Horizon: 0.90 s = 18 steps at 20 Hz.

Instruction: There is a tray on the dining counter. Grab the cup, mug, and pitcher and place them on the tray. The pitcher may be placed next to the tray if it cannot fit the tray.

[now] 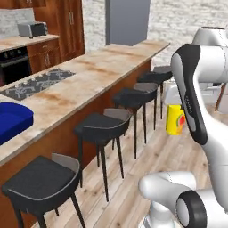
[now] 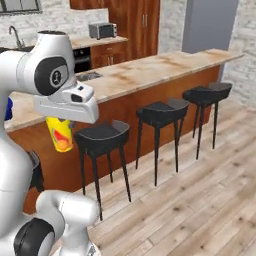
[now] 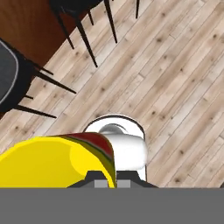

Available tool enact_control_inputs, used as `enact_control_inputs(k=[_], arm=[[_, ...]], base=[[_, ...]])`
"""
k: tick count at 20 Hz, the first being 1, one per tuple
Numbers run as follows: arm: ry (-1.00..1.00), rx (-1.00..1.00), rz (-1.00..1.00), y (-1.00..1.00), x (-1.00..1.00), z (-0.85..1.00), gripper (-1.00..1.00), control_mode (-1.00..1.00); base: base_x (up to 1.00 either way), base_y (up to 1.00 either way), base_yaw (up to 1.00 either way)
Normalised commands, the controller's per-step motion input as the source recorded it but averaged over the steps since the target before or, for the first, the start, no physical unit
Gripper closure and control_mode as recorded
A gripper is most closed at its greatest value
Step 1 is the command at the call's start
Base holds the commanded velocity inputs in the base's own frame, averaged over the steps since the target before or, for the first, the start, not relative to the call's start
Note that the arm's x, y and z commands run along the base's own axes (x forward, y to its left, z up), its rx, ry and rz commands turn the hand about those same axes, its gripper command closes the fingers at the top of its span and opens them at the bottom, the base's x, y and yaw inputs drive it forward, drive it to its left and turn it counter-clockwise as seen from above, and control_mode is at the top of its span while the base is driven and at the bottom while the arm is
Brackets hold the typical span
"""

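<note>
Arm bent high over the wood floor, gripper clenched on the one cup, carried in the air off the counter. One tray on the counter; four stools along its front.

The yellow cup hangs at the arm's side, at seven o'clock in the hand view, above the wood floor.

Tray on the dining counter, stools lined before it, cup above the floor
</note>
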Motion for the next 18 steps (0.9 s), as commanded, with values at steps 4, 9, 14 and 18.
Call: enact_control_inputs(k=[4,9,14,18], arm=[[0.00,0.00,0.00,0.00,0.00,0.00,1.00,1.00],[0.00,0.00,0.00,0.00,0.00,0.00,1.00,1.00],[0.00,0.00,0.00,0.00,0.00,0.00,1.00,1.00],[0.00,0.00,0.00,0.00,0.00,0.00,1.00,1.00]], base=[[0.49,-0.26,0.71],[0.41,-0.02,0.71],[0.31,0.05,0.70],[0.24,0.00,0.72]])
